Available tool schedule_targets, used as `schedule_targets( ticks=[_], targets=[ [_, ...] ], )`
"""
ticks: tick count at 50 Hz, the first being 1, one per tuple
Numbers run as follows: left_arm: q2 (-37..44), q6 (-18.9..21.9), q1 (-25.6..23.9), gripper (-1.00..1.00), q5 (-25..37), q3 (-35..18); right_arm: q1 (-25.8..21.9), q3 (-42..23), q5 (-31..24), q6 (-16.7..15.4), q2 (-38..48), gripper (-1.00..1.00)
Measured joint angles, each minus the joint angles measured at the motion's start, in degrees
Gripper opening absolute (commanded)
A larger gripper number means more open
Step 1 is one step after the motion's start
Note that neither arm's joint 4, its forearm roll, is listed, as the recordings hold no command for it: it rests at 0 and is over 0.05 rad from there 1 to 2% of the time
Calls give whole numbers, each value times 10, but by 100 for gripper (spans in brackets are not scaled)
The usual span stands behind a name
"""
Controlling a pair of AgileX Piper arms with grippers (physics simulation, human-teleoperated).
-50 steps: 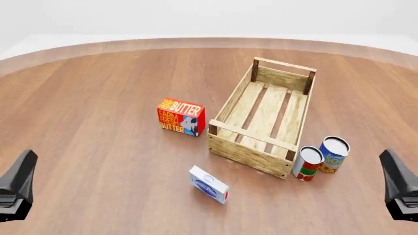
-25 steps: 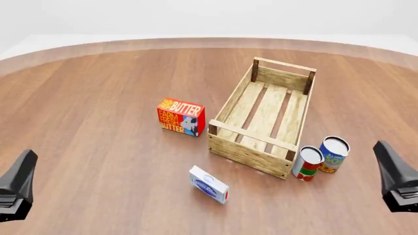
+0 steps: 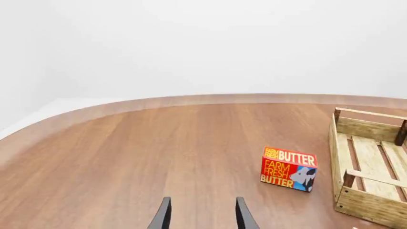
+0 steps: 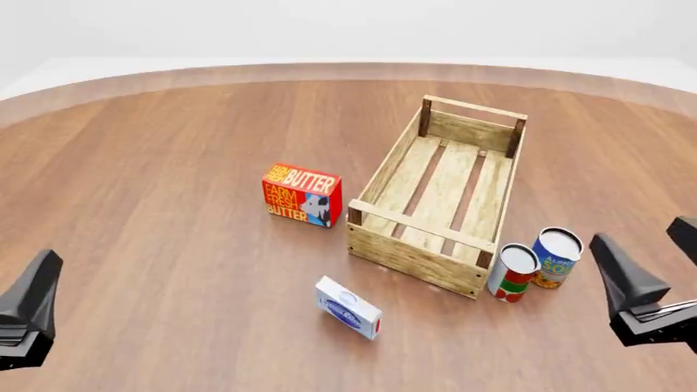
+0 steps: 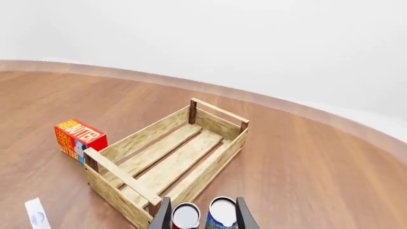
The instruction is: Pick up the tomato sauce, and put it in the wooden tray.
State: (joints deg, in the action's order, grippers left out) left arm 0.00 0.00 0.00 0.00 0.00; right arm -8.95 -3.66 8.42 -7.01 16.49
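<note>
The tomato sauce can (image 4: 513, 273), with a red, green and white label, stands upright just off the near right corner of the wooden tray (image 4: 436, 233). It also shows in the right wrist view (image 5: 186, 216), with the tray (image 5: 121, 181) beyond it. My right gripper (image 5: 202, 217) is open, its fingertips either side of the two cans and well short of them; its body (image 4: 632, 298) is at the right edge of the front view. My left gripper (image 3: 202, 217) is open and empty over bare table, at the left edge of the front view (image 4: 28, 306).
A blue-and-orange can (image 4: 557, 257) stands touching or nearly touching the tomato sauce on its right. A red butter box (image 4: 302, 194) stands left of the tray. A small white-and-blue box (image 4: 348, 307) lies in front of the tray.
My right gripper has moved left and a little forward, toward the two cans. The left arm has not moved. The objects have not moved.
</note>
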Motion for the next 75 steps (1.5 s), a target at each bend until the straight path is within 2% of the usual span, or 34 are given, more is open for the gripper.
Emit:
schedule_targets(
  ticks=[37, 53, 75],
  targets=[
    [0, 0, 0, 100, 0, 0, -24, 26, 108, -13, 146, 100],
    [0, 0, 0, 100, 0, 0, -28, 33, 175, -15, 232, 100],
    [0, 0, 0, 100, 0, 0, -26, 36, 300, -18, 383, 100]
  ],
)
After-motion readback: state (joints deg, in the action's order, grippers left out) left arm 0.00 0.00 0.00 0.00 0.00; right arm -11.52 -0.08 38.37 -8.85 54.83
